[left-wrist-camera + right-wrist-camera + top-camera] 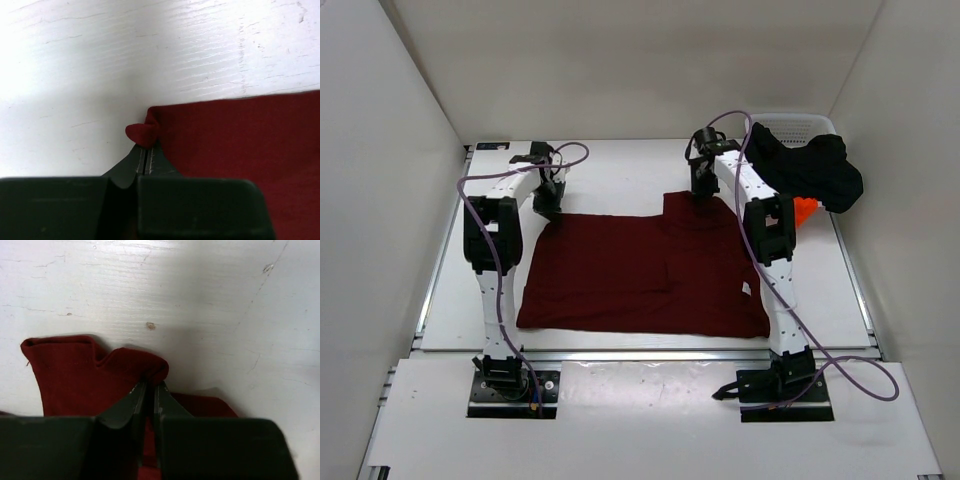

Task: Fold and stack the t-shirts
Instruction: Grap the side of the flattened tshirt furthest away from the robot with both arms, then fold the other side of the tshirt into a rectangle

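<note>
Top external view, left to right. Left gripper (pixel 548 208) sits at the far-left corner of the maroon shirt (pixel 640 275). In the left wrist view the jaws are together, clamped on a small puckered nub of that corner just above the table (pixel 610 170).

The maroon shirt lies spread across the middle of the table as a roughly rectangular sheet. It is mostly flat, with a faint step across its centre that may be a doubled layer; I cannot tell. One short sleeve sticks out at the far-right side. A small white tag (pixel 745 288) shows near the near-right corner. The cloth is matte, soft and thin, and it bunches readily where pinched.

Right gripper (pixel 704 196) is at the far edge beside that sleeve. In the right wrist view the jaws are pressed together on a rolled lip of maroon cloth, with the hemmed sleeve end lying flat to the left.

Far right: the black shirt (pixel 810 168) is draped in a crumpled heap over the rim of the white mesh basket (pixel 798 124). A patch of the orange shirt (pixel 805 210) shows just below it.

Progress, as judged:
- Early. Both far corners of the maroon shirt are gripped, apparently ready for a fold toward the near side.
- No finished fold is confirmed, and no stack exists.
- The black and orange shirts are not yet laid out.

The table surface is white painted wood grain, with scuffs and fine cracks.
</note>
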`<state>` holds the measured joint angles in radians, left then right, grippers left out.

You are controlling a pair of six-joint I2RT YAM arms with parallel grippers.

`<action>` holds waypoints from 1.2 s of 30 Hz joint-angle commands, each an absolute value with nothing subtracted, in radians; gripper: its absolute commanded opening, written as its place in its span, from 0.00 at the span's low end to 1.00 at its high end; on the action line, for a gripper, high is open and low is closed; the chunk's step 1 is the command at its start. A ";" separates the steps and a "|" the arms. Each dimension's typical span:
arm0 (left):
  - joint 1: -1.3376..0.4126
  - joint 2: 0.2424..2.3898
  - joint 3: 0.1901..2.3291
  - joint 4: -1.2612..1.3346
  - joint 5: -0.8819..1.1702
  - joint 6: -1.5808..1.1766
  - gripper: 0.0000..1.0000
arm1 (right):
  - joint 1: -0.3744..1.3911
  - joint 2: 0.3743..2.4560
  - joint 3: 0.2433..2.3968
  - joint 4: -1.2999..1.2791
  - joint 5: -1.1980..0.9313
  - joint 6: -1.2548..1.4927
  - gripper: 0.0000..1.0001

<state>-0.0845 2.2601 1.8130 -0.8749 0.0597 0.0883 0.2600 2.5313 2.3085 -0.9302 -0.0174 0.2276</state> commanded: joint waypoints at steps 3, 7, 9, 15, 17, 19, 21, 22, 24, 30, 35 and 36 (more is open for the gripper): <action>-0.097 2.176 1.746 -0.833 0.029 0.115 0.00 | 0.229 2.430 2.283 -0.974 -0.054 0.221 0.00; -0.117 1.920 1.518 -0.668 -0.112 0.222 0.00 | 0.232 2.245 2.115 -0.970 -0.064 0.221 0.00; -0.135 1.783 1.370 -0.531 -0.149 0.315 0.00 | 0.247 2.128 1.993 -0.950 -0.064 0.219 0.00; -0.270 1.375 0.855 -0.238 -0.267 0.550 0.00 | 0.357 1.719 1.521 -0.812 -0.002 0.213 0.00; -0.287 1.297 0.789 -0.203 -0.265 0.572 0.00 | 0.385 1.585 1.296 -0.673 0.035 0.228 0.00; -0.285 1.238 0.752 -0.205 -0.201 0.610 0.00 | 0.397 1.481 1.155 -0.588 0.022 0.264 0.00; -0.288 1.175 0.688 -0.192 -0.186 0.636 0.00 | 0.382 1.386 1.022 -0.531 0.008 0.294 0.00; -0.284 1.161 0.667 -0.170 -0.187 0.662 0.00 | 0.390 1.364 0.997 -0.516 -0.021 0.308 0.00; -0.275 1.105 0.600 -0.135 -0.184 0.699 0.00 | 0.400 1.301 0.904 -0.473 -0.034 0.298 0.00; -0.281 1.020 0.535 -0.110 -0.130 0.773 0.00 | 0.382 1.229 0.804 -0.462 -0.040 0.284 0.00; -0.324 0.942 0.416 -0.025 -0.126 0.925 0.01 | 0.362 1.197 0.776 -0.443 -0.051 0.255 0.00; -0.337 0.911 0.397 -0.015 -0.118 0.964 0.02 | 0.373 1.198 0.775 -0.448 -0.055 0.255 0.00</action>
<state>-0.3092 0.9733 0.4576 -0.0715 -0.1474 0.8345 0.3695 1.2251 0.7849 -0.4995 -0.0456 0.2695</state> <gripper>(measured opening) 0.036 0.053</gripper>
